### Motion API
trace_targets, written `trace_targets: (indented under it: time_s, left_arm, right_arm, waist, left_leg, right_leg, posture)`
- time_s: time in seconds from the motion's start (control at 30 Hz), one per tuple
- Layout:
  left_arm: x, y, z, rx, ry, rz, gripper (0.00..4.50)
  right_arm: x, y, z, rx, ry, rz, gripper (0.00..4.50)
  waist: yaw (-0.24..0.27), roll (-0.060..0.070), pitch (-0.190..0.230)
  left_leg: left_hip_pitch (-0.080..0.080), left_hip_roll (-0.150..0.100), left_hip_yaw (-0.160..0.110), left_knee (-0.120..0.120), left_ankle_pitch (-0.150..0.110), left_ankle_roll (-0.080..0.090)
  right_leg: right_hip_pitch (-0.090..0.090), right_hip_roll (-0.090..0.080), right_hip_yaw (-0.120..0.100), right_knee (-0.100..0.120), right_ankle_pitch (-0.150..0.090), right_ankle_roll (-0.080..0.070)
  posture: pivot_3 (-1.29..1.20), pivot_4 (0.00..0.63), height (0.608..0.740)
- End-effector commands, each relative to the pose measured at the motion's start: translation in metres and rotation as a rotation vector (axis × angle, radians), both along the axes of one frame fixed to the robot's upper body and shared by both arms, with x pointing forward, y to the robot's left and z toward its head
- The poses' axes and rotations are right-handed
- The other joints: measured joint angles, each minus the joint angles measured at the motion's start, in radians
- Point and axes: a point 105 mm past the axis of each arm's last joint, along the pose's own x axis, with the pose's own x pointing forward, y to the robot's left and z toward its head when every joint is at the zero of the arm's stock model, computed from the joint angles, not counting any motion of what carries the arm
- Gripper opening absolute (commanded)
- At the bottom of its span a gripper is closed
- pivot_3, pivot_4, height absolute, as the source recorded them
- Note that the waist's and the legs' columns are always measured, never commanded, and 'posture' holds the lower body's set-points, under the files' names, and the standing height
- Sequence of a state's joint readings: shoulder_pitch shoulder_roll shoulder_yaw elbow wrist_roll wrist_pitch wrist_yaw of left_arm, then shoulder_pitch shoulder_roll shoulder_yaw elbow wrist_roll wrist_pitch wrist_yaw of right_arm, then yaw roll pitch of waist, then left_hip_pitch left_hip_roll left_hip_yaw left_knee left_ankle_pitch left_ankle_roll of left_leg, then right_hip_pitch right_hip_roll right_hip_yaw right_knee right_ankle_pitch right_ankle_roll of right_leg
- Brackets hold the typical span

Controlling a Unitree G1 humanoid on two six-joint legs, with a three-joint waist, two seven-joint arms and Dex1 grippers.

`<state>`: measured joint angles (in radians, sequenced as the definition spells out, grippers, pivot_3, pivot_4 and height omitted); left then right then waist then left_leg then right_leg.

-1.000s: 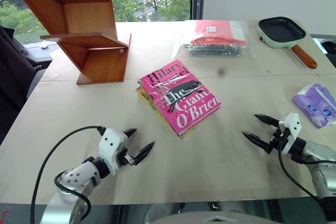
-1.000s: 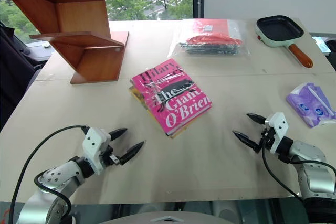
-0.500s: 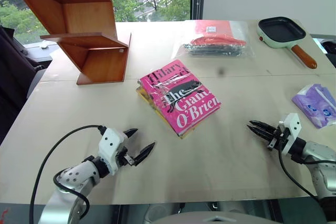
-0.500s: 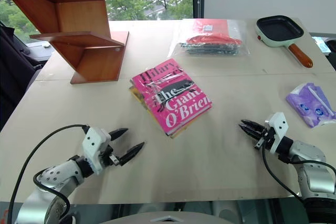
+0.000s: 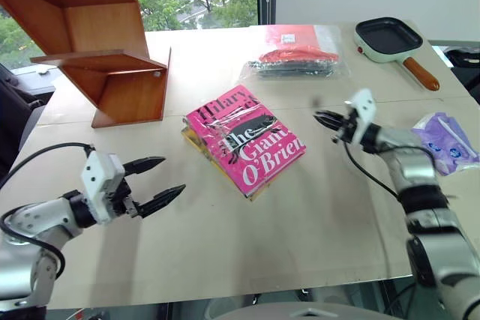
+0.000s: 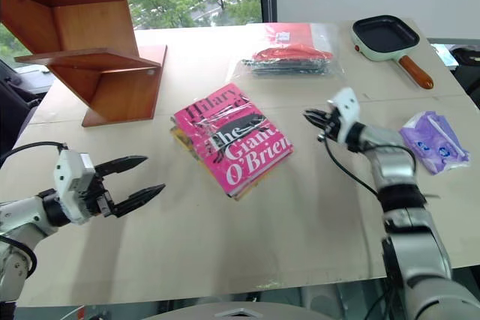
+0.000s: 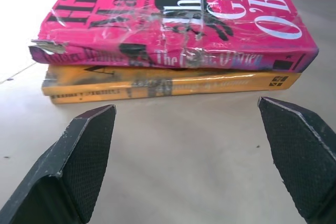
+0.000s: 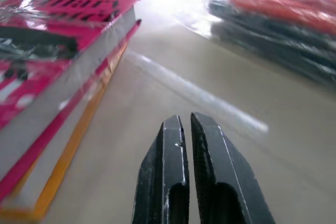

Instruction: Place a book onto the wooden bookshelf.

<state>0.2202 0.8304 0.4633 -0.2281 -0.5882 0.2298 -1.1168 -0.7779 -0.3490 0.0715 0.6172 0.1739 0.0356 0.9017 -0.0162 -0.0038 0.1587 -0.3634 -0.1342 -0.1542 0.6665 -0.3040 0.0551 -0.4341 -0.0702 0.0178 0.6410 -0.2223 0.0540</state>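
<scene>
The pink book (image 5: 244, 140), plastic-wrapped and lettered "The Giant, O'Brien", lies flat at the table's middle on top of a yellow-orange book (image 7: 157, 85). The wooden bookshelf (image 5: 112, 43) stands at the far left of the table. My left gripper (image 5: 171, 176) hovers open to the left of the books, its fingers (image 7: 86, 156) wide apart and aimed at the two spines. My right gripper (image 5: 321, 118) is shut with nothing in it, held just above the table to the right of the book (image 8: 58, 40) and pointing left toward it.
A clear bag of red and black items (image 5: 300, 54) lies behind the book, near my right gripper. A mint frying pan (image 5: 388, 37) sits at the far right. A purple packet (image 5: 446, 144) lies by the right edge.
My right gripper has shut and swung up and forward-left, from the table's front right to just beside the book. My left arm has risen and shifted left, still open.
</scene>
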Motion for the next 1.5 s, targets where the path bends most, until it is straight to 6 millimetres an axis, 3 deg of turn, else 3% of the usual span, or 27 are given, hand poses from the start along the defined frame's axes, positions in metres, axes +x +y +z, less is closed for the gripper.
trace_targets:
  time_s: [0.03,0.27,0.57,0.93,1.27,1.33,1.5]
  left_arm:
    - [-0.003,0.009,0.014,0.015,-0.046,-0.005,4.50]
    - [-0.015,0.016,0.006,0.031,-0.025,0.025,4.50]
    - [-0.022,0.010,-0.004,0.012,0.014,0.023,4.50]
    - [-0.025,0.010,-0.012,-0.020,0.054,0.030,4.50]
    - [-0.025,0.012,-0.016,-0.034,0.065,0.046,4.50]
    - [-0.026,0.014,-0.019,-0.041,0.072,0.065,4.50]
    - [-0.021,0.014,-0.028,-0.283,0.150,0.247,4.50]
  right_arm:
    - [0.001,0.027,0.004,-0.031,-0.008,0.097,0.10]
    - [-0.014,0.081,0.019,0.015,-0.034,0.281,0.10]
    - [-0.032,0.119,0.018,0.021,-0.054,0.376,0.10]
    - [-0.030,0.108,0.012,0.005,-0.054,0.343,0.10]
    - [-0.043,0.121,0.008,0.009,-0.052,0.389,0.10]
    - [-0.039,0.117,0.007,0.000,-0.062,0.363,0.10]
    - [-0.024,0.093,0.015,0.007,-0.087,0.272,0.10]
  waist:
    - [0.000,0.000,0.000]
    - [-0.003,0.000,0.000]
    - [-0.004,0.000,0.000]
    - [-0.005,0.000,0.000]
    - [-0.014,0.000,0.000]
    - [-0.015,0.000,0.000]
    - [-0.016,0.000,0.000]
  left_leg:
    - [0.000,0.000,-0.001,0.000,0.000,0.000]
    - [-0.001,0.000,0.000,0.000,0.000,0.000]
    - [0.001,0.001,0.000,0.001,0.001,-0.003]
    - [0.001,0.002,0.000,0.001,0.001,-0.003]
    - [0.001,0.002,0.001,0.001,0.001,-0.003]
    - [0.001,0.002,0.001,0.001,0.001,-0.003]
    - [0.001,0.002,0.001,0.001,0.001,-0.003]
  right_leg:
    - [0.000,0.000,-0.001,0.000,0.000,0.000]
    - [0.000,-0.001,-0.002,-0.001,0.000,0.000]
    - [-0.001,0.001,-0.003,0.002,0.003,-0.004]
    - [-0.001,0.001,-0.003,0.002,0.003,-0.004]
    - [-0.001,0.002,-0.002,0.002,0.003,-0.004]
    - [-0.001,0.001,-0.002,0.002,0.003,-0.004]
    - [-0.001,0.001,-0.002,0.002,0.003,-0.004]
  posture:
    - [0.00,0.150,0.720]
    - [0.00,0.150,0.720]
    - [0.00,0.150,0.720]
    - [0.00,0.150,0.720]
    - [0.00,0.150,0.720]
    - [0.00,0.150,0.720]
    - [0.00,0.150,0.720]
